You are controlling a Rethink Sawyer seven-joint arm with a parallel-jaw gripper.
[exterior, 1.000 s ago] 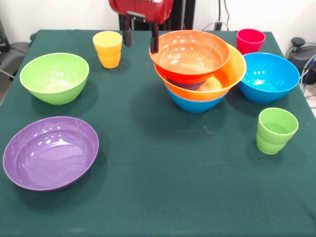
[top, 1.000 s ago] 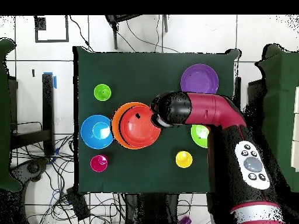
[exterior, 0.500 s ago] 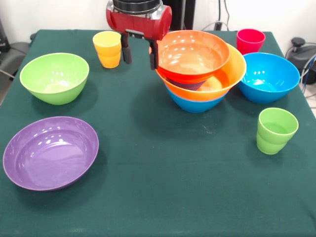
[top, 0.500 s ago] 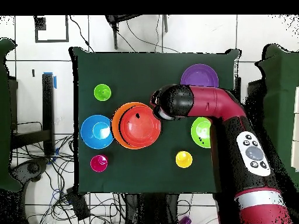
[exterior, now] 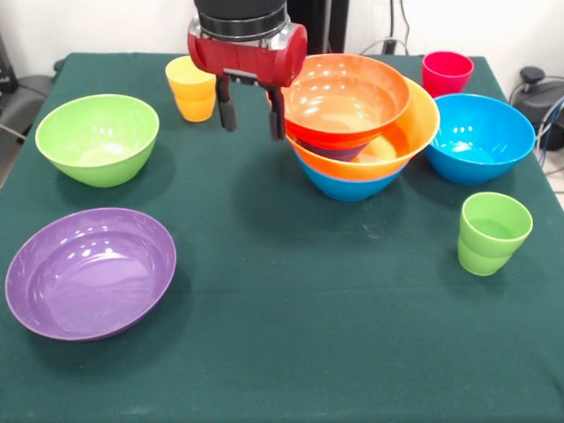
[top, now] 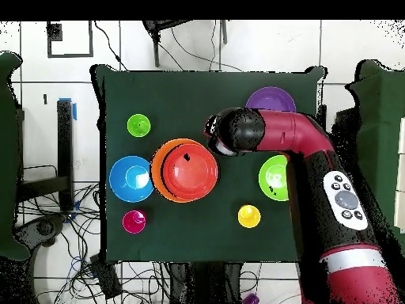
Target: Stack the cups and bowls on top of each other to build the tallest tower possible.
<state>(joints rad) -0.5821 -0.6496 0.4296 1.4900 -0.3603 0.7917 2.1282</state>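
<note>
Your tool [exterior: 252, 115] hangs with its fingers apart and empty, just beside the tower [exterior: 357, 132] of nested bowls at the far middle of the desk [exterior: 291, 291]. The yellow cup [exterior: 190, 88] stands behind it, the purple bowl [exterior: 88, 271] well apart.

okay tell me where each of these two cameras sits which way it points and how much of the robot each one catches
Front view: sits across the table, facing the robot; sees the green cloth, the tower, loose bowls and cups; only the red wrist and open hand show, coming down from the top.
Overhead view: sits above, looking straight down, base at the bottom; only part of the red arm reaches in.
Shared: both show the tower, purple bowl, lime bowl and yellow cup, turned half round between them.
</note>
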